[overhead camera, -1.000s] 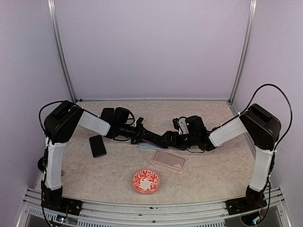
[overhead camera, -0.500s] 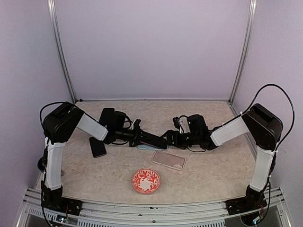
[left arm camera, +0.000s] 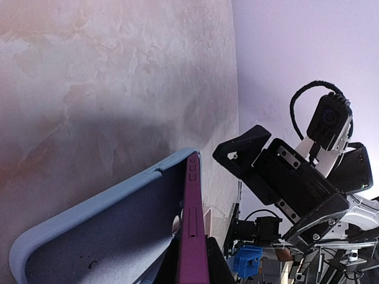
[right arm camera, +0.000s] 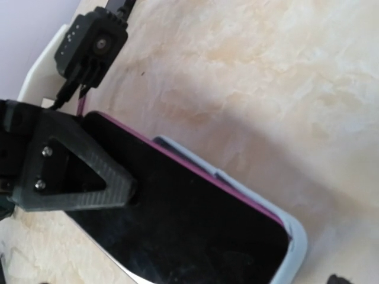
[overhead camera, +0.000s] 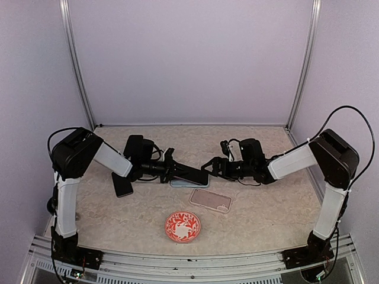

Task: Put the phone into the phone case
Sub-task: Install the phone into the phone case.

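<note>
1. At the left of the table (overhead camera: 266, 210), a second black phone (overhead camera: 122, 184) lies flat, just beside the left arm's forearm.
2. The left gripper (overhead camera: 176, 172) reaches toward the middle of the table. Its jaws are pressed together on one end of the phone (overhead camera: 194, 176). In the left wrist view the phone's purple edge rises from between the fingers.
3. The phone sits tilted, its lower side resting in the light-blue phone case (overhead camera: 185, 184), which lies on the table beneath it. In the right wrist view the dark screen fills one rounded corner of the case, while the opposite end sticks out past the case's rim.
4. A red patterned plate (overhead camera: 182, 226) sits near the front edge, well apart from the case.
5. A clear case (overhead camera: 211, 200) lies flat between the plate and the phone case, touching neither.
6. The right gripper (overhead camera: 211, 168) hangs just beside the phone's right end, jaws spread wide and holding nothing. One finger (right arm camera: 71, 177) overlaps the screen in its own wrist view; whether it touches the glass cannot be told.
</note>
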